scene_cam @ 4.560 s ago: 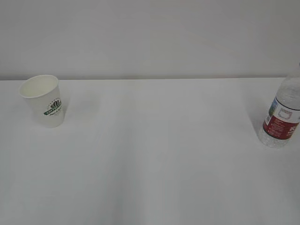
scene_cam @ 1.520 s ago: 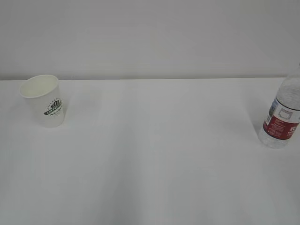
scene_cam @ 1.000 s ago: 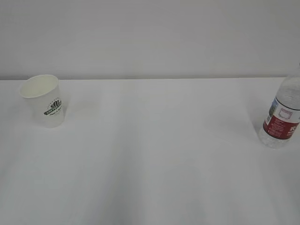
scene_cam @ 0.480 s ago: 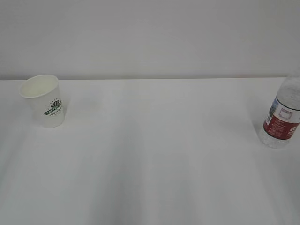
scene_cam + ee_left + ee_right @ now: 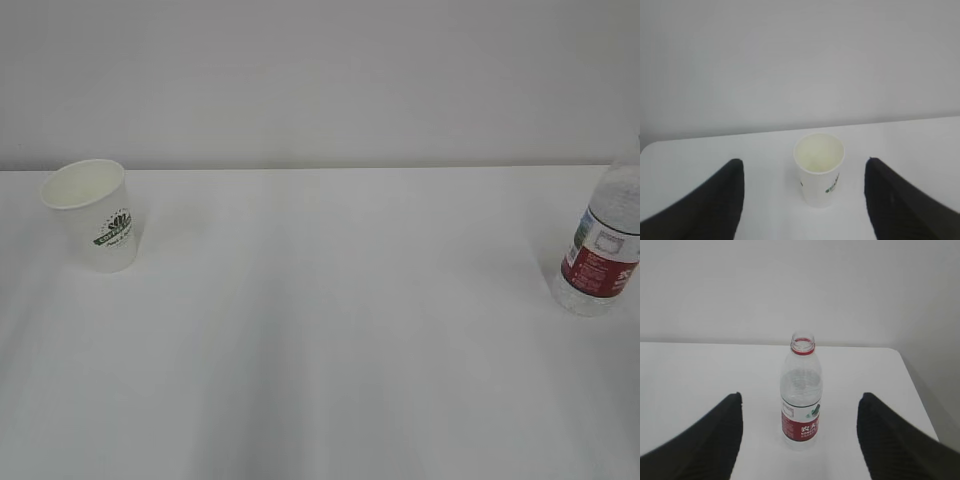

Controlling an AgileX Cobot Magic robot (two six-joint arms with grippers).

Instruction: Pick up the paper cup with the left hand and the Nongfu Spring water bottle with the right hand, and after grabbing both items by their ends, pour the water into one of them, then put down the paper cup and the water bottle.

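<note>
Claws both apart: left claw (image 5: pixel 805 200) before tapered paper cup (image 5: pixel 819 169), right claw (image 5: pixel 800 440) before ribbed clear bottle (image 5: pixel 801 397).

White table (image 5: pixel 330 330) carries 2 upright things: paper cup (image 5: pixel 97 214), water bottle (image 5: pixel 603 245).

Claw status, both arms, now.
Left claw: open, empty, paper cup ahead.
Right claw: open, empty, water bottle ahead.

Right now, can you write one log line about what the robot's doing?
phase: approach | left hand: open, facing paper cup | right hand: open, facing Nongfu Spring water bottle | both upright, untouched
</note>
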